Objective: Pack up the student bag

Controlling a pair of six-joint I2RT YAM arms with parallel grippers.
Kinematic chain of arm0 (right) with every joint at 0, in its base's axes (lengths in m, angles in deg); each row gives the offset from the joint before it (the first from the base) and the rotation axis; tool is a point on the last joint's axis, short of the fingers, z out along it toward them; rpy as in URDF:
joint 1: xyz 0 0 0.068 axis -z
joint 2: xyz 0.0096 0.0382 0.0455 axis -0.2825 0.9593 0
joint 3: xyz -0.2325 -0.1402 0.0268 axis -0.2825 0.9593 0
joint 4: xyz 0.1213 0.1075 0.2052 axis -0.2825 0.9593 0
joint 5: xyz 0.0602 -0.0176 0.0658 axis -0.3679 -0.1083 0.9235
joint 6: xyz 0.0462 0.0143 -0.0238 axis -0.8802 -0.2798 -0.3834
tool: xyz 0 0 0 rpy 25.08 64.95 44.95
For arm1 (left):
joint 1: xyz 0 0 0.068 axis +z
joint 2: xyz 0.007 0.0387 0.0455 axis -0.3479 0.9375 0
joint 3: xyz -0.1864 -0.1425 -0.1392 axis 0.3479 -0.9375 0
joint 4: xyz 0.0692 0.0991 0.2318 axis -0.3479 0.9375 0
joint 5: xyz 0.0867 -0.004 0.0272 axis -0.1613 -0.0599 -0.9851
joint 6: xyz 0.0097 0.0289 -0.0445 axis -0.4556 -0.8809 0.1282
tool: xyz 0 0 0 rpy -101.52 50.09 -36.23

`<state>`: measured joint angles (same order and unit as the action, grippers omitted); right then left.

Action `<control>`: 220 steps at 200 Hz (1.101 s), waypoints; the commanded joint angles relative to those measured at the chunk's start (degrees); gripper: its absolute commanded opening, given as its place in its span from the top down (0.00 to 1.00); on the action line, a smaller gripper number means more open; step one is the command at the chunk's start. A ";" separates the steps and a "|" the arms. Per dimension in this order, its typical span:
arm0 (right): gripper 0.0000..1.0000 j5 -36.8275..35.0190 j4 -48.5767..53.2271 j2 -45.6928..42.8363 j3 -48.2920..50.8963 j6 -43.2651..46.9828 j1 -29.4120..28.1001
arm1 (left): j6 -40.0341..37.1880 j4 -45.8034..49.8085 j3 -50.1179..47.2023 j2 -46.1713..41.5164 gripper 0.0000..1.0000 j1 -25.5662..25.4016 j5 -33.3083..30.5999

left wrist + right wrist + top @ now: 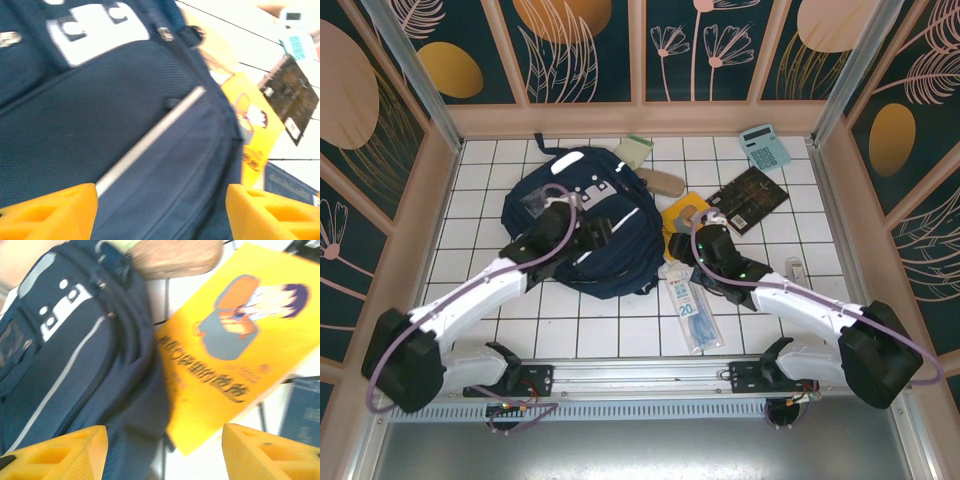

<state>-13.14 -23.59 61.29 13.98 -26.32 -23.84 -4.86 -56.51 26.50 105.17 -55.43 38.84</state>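
The student bag lies flat on the white tiled table, navy with a white diagonal stripe and white patches near its top. My left gripper hovers over the bag's front panel, open, its orange fingers well apart with only bag fabric beneath them. My right gripper is open over the bag's right edge, where a yellow book lies against it. Nothing is held between either pair of fingers.
Right of the bag lie the yellow book, a tan pencil case, a dark book, a teal calculator and a green notepad. A blue packaged item lies near the front. Walls enclose the table.
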 commanded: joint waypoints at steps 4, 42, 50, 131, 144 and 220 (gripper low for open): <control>0.37 -0.77 -0.04 -3.06 2.67 0.13 3.57 | -4.68 -8.00 7.03 7.53 0.30 -2.28 4.38; 0.55 5.28 -6.07 -3.29 6.28 -1.93 11.23 | -8.76 -10.30 19.71 21.79 0.31 -4.43 8.40; 0.56 6.08 -6.79 -2.81 6.57 -2.20 12.61 | -9.22 -10.49 22.16 24.37 0.31 -4.67 8.84; 0.55 10.56 -10.99 8.20 2.85 -0.32 19.52 | -9.59 -7.35 45.34 51.42 0.31 -4.88 12.61; 0.55 10.89 -11.72 9.37 2.76 -0.32 19.66 | -7.97 -7.85 47.22 53.80 0.31 -4.91 13.01; 0.53 11.57 -12.88 12.43 1.94 0.60 19.93 | -3.99 -4.32 37.92 50.50 0.29 -4.15 -1.34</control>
<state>-2.56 -34.25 73.22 17.50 -27.13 -4.54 -10.52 -63.90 71.46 160.14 -60.33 45.70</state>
